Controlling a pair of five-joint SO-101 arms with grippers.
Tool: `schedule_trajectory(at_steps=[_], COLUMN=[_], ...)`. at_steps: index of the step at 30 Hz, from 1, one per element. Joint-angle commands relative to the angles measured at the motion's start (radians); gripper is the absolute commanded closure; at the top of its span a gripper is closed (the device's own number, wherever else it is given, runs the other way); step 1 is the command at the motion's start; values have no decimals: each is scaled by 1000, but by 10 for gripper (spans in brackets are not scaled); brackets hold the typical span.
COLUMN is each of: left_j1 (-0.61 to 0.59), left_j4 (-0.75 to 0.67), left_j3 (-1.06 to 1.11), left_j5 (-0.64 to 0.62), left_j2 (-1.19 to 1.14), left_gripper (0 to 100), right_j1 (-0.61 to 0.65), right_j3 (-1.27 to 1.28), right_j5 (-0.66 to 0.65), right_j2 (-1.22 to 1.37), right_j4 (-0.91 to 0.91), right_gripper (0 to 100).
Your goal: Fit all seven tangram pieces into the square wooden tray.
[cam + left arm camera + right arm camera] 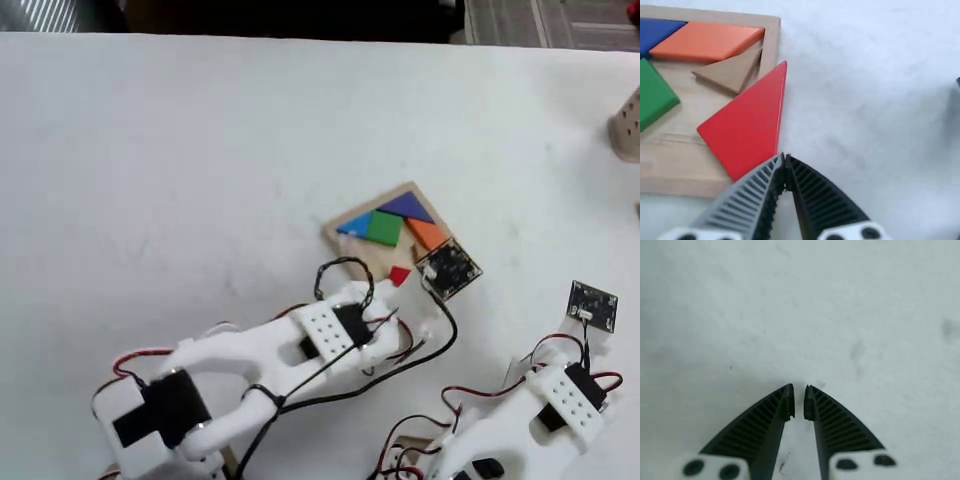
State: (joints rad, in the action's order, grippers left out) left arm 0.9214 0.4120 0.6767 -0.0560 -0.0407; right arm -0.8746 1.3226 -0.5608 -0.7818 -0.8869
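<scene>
Two closed, angled down — left gripper [785, 161] at red triangle [747, 127], right gripper [799, 402] over table [800, 305]

One tray [772, 45], six tangram pieces [747, 125], two grippers [785, 164] [799, 401]

White table [200, 150], matte, evenly lit. Dark strip [280, 15] beyond far edge; grey floor [550, 20] top rt, poss. tiled.
</scene>
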Motion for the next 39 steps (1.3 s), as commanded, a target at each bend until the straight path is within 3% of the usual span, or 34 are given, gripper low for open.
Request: schedule_trajectory(at_steps=[1, 10, 21, 29, 39], left_j1=[27, 76, -96, -30, -120], left_j4=[-11, 60, 52, 66, 359], left_j3=[-104, -181, -235, -226, -144], left_j5=[-12, -6, -5, -5, 46], left_j2=[-42, -134, -140, -130, 159], left_gripper=[977, 977, 977, 977, 977], right_j1=[7, 7, 7, 7, 7], right_j3=[-5, -5, -5, -5, -5], right_j5=[-12, -12, -12, -11, -11], right_j2=[-35, -35, -35, -35, -35], right_j4=[-7, -7, -7, -7, -7], right_gripper=[961, 961, 961, 961, 961])
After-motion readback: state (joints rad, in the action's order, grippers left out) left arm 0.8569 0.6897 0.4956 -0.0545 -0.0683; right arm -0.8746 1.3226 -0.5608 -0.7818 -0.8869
